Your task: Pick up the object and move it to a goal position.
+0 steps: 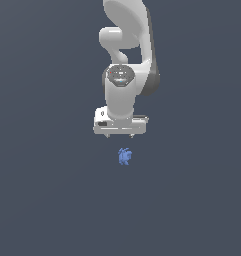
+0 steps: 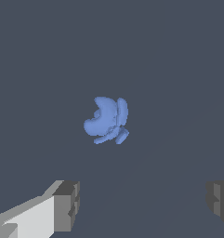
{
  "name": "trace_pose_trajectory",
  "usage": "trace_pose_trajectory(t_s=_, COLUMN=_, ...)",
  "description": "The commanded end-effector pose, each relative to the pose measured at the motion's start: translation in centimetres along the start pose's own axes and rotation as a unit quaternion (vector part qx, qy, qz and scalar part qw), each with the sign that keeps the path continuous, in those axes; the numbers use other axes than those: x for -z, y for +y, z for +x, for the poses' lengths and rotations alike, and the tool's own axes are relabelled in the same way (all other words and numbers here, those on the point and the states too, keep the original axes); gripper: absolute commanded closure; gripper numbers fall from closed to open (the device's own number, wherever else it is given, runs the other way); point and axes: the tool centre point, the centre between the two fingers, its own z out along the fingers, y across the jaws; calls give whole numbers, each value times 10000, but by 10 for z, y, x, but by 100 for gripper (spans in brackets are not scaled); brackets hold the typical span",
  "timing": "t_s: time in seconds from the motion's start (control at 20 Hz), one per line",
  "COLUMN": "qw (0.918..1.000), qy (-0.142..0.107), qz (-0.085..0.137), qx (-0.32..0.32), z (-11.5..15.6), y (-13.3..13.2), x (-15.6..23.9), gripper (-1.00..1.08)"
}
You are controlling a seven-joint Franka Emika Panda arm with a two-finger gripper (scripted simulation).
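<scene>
Two grey fingertips (image 2: 67,204) sit closest to the wrist camera, one at each lower corner of its picture, set wide apart with bare floor between them — the gripper (image 2: 143,204) is spread open and holds nothing. One fingertip joins a white finger body; of the other only the dark pad shows at the picture's edge.

Beyond the fingertips lies the object (image 2: 106,121), a small blue lump with a rounded, curled body and a few flat, jagged flakes sticking out of it. It rests on the plain dark grey floor (image 2: 178,69), apart from both fingertips and roughly between their lines, though nearer the one with the white body.

From the exterior view, the object (image 1: 124,156) lies just below the gripper (image 1: 120,135) in the picture, with a clear gap between them — no contact. Measured against the object, the gripper's white block is much wider, and its two short finger ends point down toward the floor. Above the object in the picture, the arm (image 1: 124,60) rises as a stack of white rounded links with a dark round cap on the wrist joint and runs out of the frame's top edge.
</scene>
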Motion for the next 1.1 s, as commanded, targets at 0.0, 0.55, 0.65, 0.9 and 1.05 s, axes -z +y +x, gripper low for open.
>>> trace_pose_trajectory(t_s=0.0, qw=10000, qy=0, qz=0, qx=0, z=0, y=0, x=0, gripper=-92)
trace_pose_trajectory(t_s=0.55, qw=9994, qy=6, qz=-121, qx=336, z=2, y=-15, x=-4, gripper=-92)
trace_pose_trajectory(t_s=0.65, qw=9994, qy=6, qz=-118, qx=326, z=2, y=-15, x=-3, gripper=-92)
trace_pose_trajectory(t_s=0.9, qw=9995, qy=23, qz=-104, qx=291, z=5, y=-15, x=-7, gripper=-92)
trace_pose_trajectory(t_s=1.05, qw=9997, qy=56, qz=-80, qx=233, z=11, y=-17, x=-14, gripper=-92)
